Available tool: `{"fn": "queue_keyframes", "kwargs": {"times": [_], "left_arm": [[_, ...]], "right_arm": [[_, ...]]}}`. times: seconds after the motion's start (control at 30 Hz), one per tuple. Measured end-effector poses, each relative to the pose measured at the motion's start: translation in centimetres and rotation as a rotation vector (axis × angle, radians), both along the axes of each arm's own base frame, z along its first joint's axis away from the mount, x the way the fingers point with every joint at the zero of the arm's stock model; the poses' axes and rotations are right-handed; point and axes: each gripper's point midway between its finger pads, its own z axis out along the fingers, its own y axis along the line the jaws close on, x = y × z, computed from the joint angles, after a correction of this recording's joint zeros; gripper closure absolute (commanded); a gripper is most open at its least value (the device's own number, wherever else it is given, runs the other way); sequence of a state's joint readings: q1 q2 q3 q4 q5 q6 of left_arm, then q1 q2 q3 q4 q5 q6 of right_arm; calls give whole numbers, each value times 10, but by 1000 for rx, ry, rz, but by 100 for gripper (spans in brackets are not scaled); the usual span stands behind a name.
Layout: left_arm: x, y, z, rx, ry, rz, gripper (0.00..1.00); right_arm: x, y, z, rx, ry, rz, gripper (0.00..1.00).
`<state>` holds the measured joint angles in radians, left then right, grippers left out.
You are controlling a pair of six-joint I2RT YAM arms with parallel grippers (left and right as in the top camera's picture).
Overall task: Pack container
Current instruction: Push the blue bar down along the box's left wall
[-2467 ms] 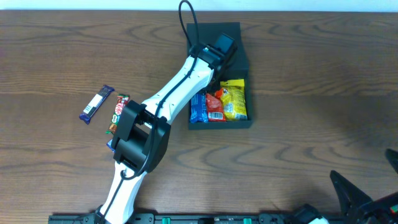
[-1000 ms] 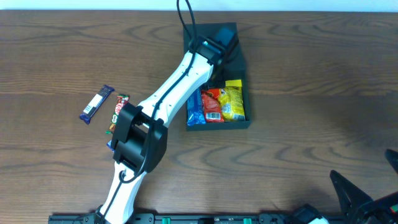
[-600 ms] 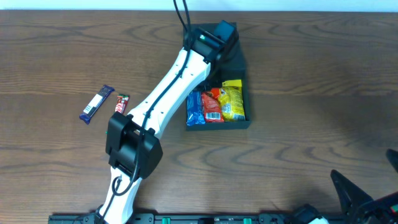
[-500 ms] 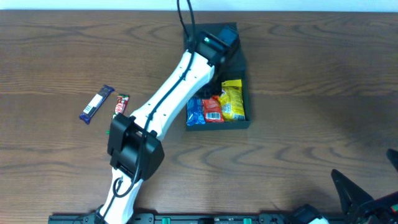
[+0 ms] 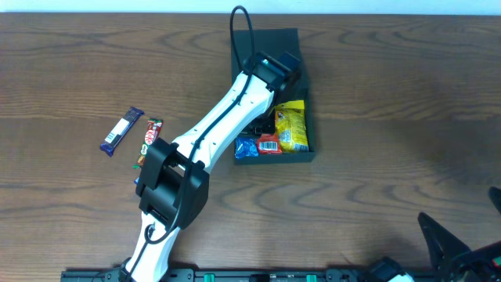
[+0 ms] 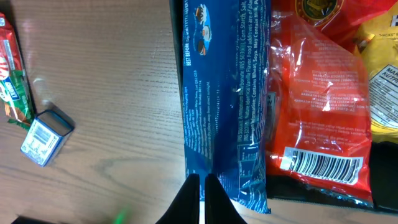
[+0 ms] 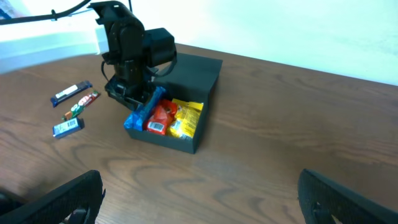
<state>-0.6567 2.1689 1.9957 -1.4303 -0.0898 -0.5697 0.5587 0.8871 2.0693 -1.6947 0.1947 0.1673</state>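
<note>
Container: the container [image 5: 274,157] sits toward the far middle of the desk [image 5: 391,94], under the left arm.
Contents: blue packet [image 6: 224,93], red packet [image 6: 311,106] and yellow packet [image 5: 293,125], side by side.
Axis: near-to-far, with the flap lid open at the far end.
Grip, left: left pincer [image 6: 199,186] has its fingers together at the blue packet's end; whether they pinch the wrapper cannot be told.
Grip, right: right pincer [image 7: 199,186] is spread wide and empty, well apart.
Wrist views only: small blue pack [image 6: 43,137] on the desk, arm-hidden overhead.
</note>
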Motion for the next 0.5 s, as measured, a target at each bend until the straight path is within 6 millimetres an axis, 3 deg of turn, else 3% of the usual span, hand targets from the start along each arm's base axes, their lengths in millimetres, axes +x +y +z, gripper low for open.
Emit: {"fn": "queue_keyframes", "kwargs": {"times": [0.23, 0.5], "left_arm": [[-8, 4, -18, -1, 29, -20, 94], [-8, 3, -19, -24, 28, -29, 94]], "right_arm": [[0, 0, 0, 0, 0, -1, 1], [0, 0, 0, 0, 0, -1, 1]]}}
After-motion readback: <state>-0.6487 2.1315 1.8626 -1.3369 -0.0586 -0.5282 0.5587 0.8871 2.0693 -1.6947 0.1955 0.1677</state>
